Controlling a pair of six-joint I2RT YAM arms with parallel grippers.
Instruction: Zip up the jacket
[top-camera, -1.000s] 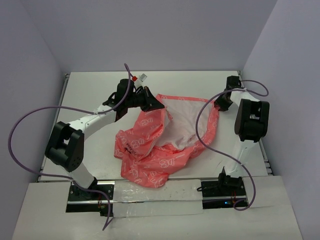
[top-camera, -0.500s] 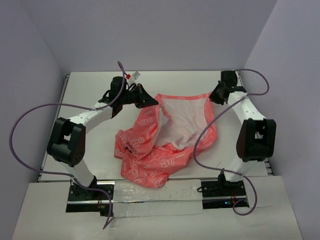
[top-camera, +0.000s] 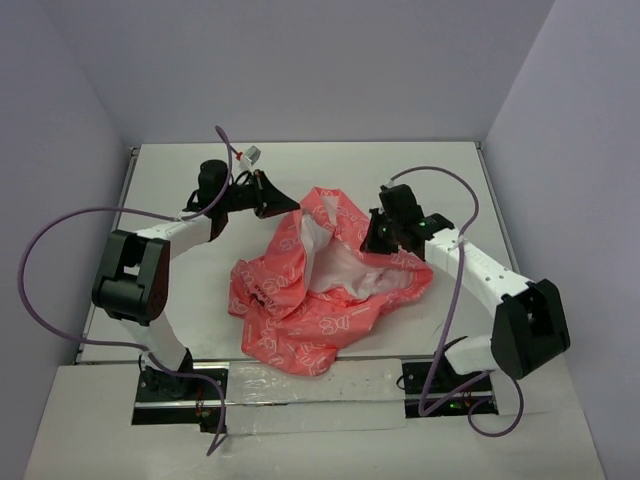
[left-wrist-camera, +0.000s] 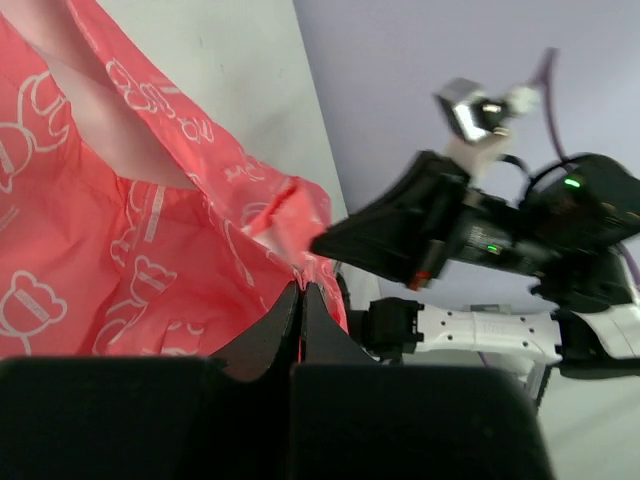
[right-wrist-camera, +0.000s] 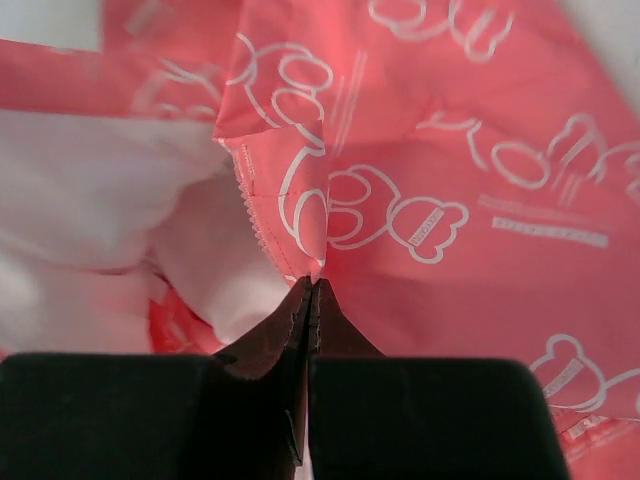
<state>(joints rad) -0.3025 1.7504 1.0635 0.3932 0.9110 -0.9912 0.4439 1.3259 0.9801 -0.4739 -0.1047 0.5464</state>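
Observation:
The coral-pink jacket (top-camera: 305, 295) with white outline motifs lies crumpled mid-table, its white lining (top-camera: 345, 268) showing in the middle. My left gripper (top-camera: 290, 205) is shut on the jacket's far left edge; in the left wrist view (left-wrist-camera: 300, 287) pink fabric (left-wrist-camera: 120, 250) is pinched between its jaws. My right gripper (top-camera: 372, 243) is shut on the jacket's right front edge, folded over the lining; in the right wrist view (right-wrist-camera: 312, 282) it pinches the zipper-toothed edge (right-wrist-camera: 262, 225). The dark blue mark is in view on the jacket's left part.
White table (top-camera: 170, 260) enclosed by lavender walls. Purple cables loop from both arms. The right arm (top-camera: 470, 265) stretches across the table's right side. A shiny strip (top-camera: 300, 385) runs along the near edge between the arm bases.
My right gripper has swung from the far right corner toward the middle, dragging the jacket's right edge over the lining. My left gripper shifted slightly further back and left, still holding fabric.

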